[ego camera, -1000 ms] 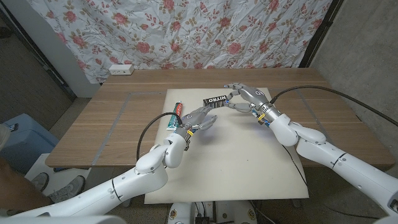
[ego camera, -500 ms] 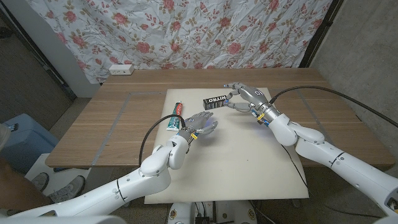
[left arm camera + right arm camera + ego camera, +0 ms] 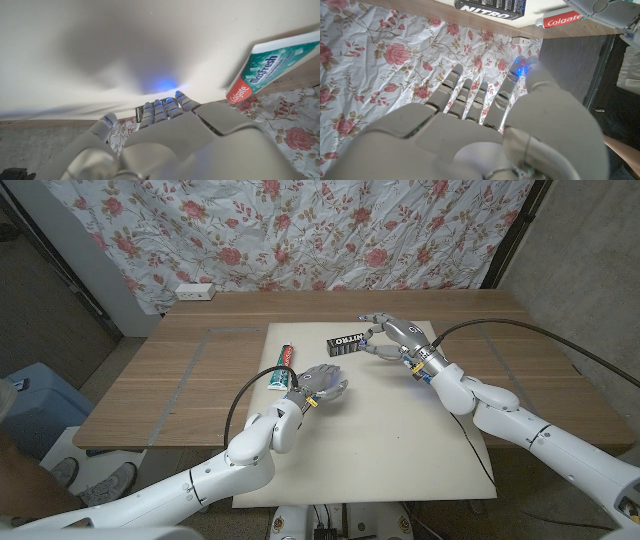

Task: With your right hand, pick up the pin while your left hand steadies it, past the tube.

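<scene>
The left hand (image 3: 322,380) has drawn back toward the robot and now hovers over the white mat (image 3: 400,440), fingers apart, holding nothing, just beside the tube (image 3: 280,367). The right hand (image 3: 395,338) remains near the black pack (image 3: 348,340), thumb and index fingertips together. No pin can be made out on the mat. Judgement: steadying is released while no pickup has begun.
</scene>
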`<state>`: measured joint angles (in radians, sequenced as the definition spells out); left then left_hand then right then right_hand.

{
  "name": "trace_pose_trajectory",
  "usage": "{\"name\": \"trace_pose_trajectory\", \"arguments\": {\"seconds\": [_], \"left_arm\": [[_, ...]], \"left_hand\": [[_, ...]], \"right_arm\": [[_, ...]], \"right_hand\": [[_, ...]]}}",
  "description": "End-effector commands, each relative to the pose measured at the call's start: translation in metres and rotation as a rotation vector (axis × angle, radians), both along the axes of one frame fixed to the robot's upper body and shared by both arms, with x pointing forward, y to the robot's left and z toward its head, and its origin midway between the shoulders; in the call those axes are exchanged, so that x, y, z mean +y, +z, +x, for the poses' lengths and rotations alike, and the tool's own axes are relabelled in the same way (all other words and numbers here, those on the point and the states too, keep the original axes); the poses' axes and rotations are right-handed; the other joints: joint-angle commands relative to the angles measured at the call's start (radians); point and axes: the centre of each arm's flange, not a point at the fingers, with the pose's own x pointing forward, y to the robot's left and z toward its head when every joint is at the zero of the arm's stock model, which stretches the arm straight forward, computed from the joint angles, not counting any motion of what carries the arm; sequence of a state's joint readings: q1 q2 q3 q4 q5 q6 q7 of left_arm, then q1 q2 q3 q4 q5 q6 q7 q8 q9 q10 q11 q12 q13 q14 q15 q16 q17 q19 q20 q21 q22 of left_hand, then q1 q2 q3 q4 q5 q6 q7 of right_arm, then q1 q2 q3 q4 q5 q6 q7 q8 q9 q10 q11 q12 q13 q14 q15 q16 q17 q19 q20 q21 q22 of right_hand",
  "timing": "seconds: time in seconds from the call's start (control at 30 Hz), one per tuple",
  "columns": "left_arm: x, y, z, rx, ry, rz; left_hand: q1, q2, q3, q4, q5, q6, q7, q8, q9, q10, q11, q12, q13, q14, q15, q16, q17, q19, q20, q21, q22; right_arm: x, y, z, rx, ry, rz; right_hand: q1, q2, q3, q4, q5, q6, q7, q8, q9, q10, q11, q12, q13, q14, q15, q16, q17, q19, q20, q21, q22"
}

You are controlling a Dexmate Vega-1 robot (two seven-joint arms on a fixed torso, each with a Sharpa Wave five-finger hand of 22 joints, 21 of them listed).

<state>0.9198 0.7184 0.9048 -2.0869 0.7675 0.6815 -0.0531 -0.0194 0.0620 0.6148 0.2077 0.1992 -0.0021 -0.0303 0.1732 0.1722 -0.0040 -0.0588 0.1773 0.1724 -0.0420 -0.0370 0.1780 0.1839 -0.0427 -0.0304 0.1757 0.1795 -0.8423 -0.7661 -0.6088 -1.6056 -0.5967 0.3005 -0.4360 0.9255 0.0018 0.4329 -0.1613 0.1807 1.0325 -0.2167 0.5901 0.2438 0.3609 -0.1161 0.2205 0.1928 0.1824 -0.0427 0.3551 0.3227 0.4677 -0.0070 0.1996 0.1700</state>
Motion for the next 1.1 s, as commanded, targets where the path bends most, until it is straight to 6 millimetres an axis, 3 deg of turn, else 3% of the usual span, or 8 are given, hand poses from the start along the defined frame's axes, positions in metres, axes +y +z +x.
{"name": "trace_pose_trajectory", "arguments": {"seconds": [0.03, 1.1], "left_arm": [[0.002, -0.006, 0.007, 0.037, 0.004, 0.024], [0.006, -0.011, 0.005, 0.034, 0.020, 0.030]], "left_hand": [[-0.007, 0.124, -0.004, 0.000, 0.000, -0.009, -0.004, 0.000, 0.002, -0.008, -0.004, 0.008, 0.002, -0.006, -0.029, 0.005, 0.002, -0.009, -0.086, 0.008, 0.002], [-0.006, 0.127, -0.033, -0.001, 0.003, 0.023, -0.007, 0.015, 0.002, 0.019, -0.015, 0.018, 0.001, 0.025, -0.041, 0.015, 0.000, -0.019, -0.073, 0.017, 0.002]], "right_arm": [[0.005, 0.001, 0.002, 0.008, 0.023, 0.004], [0.020, -0.018, 0.016, 0.105, 0.084, 0.034]], "right_hand": [[0.001, 0.007, -0.002, 0.000, -0.003, 0.020, -0.008, 0.006, 0.001, 0.006, 0.001, -0.002, 0.004, 0.010, -0.035, 0.006, 0.004, 0.005, 0.004, -0.001, 0.004], [0.001, 0.010, -0.005, 0.001, -0.005, 0.020, -0.008, 0.000, -0.004, 0.015, 0.003, -0.003, 0.005, 0.014, -0.034, 0.008, 0.007, 0.005, 0.002, -0.001, 0.004]]}}
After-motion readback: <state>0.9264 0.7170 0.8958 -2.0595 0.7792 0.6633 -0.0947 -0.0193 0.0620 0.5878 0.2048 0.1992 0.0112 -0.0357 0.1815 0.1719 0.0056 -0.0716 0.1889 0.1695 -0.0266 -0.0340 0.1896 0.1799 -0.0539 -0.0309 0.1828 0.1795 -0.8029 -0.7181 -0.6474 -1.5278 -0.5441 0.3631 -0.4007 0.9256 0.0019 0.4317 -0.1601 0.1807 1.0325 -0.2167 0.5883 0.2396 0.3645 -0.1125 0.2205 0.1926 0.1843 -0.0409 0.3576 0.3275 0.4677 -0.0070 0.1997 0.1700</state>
